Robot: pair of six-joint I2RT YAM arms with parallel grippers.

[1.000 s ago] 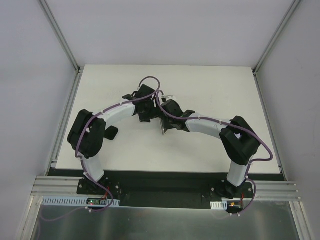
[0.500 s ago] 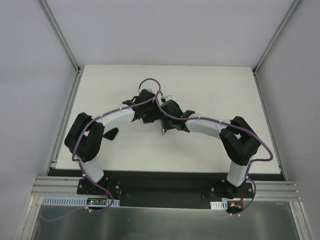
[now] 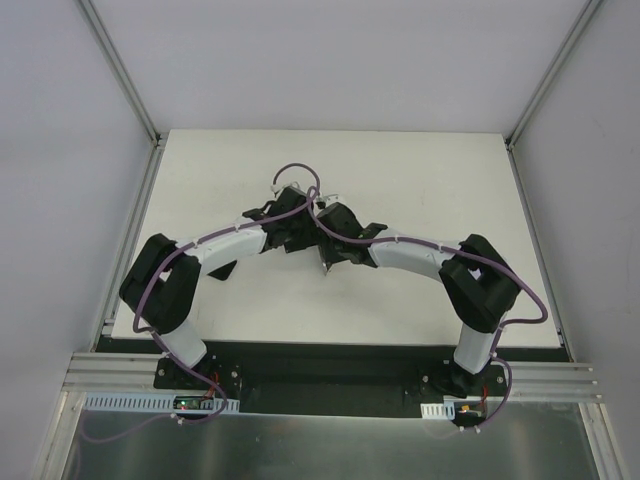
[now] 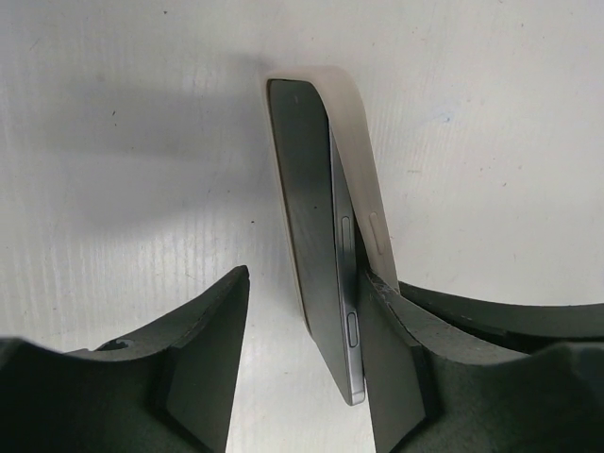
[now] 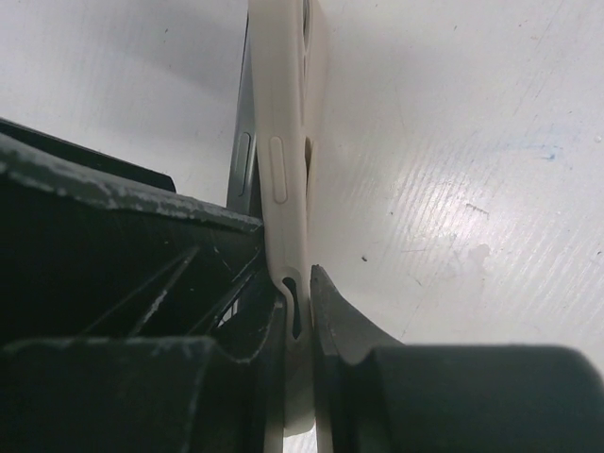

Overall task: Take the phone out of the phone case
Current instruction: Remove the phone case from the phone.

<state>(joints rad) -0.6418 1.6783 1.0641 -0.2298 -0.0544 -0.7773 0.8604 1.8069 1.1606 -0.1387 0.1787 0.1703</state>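
Note:
The phone (image 4: pixel 316 245) is dark with a grey metal edge and stands on its side, its near end peeled out of the cream phone case (image 4: pixel 363 160). My left gripper (image 4: pixel 307 278) is open around that free end: the right finger (image 4: pixel 396 368) touches the phone's edge, while the left finger (image 4: pixel 203 359) stands clear of its face. My right gripper (image 5: pixel 294 281) is shut on the rim of the phone case (image 5: pixel 278 113), with the phone's edge (image 5: pixel 241 151) just to the left. Seen from above, both grippers (image 3: pixel 312 235) meet mid-table and hide most of the phone.
The white table (image 3: pixel 420 180) has grey walls on three sides and aluminium posts (image 3: pixel 150 135) at the back corners. The left arm's elbow (image 3: pixel 160 285) and the right arm's elbow (image 3: pixel 480 280) sit near the front edge.
The left gripper's jaws have narrowed around the phone. The left arm has shifted a little nearer and its elbow has dropped leftward. The right gripper's hold on the case is unchanged.

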